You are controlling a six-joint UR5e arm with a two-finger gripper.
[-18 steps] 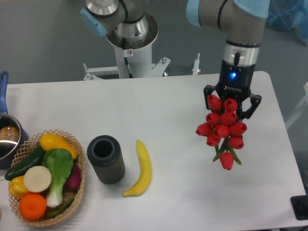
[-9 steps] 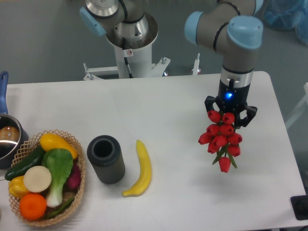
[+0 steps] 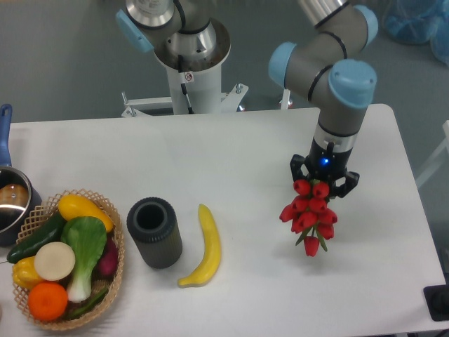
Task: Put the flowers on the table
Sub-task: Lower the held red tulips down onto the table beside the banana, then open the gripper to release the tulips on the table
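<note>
The flowers (image 3: 307, 216) are hanging right of centre in the frame, a tight bunch of red tulips with bits of green showing near the bottom bloom. The gripper (image 3: 320, 184) is holding the upper end of the bunch, its dark fingers standing on either side of the top blooms, and a blue light is glowing on its body just above. The arm is reaching down to it from the upper right of the frame, with grey tubes and light blue joint caps. The bunch is pointing downward over the table (image 3: 245, 151), its lowest tulip lying toward the lower right; whether that tulip is touching the white surface cannot be told from this view.

Left of the flowers and well apart from them, a banana (image 3: 203, 247) is lying lengthwise in the lower centre. Just beside it on the left, a dark cup (image 3: 153, 231) is standing upright with its mouth open to the camera. In the lower left, a basket (image 3: 118, 261) is holding vegetables and fruit, among them an orange, a green leafy piece and a yellow pepper. At the left edge, a pot (image 3: 11, 203) with a blue handle is showing only in part.
</note>
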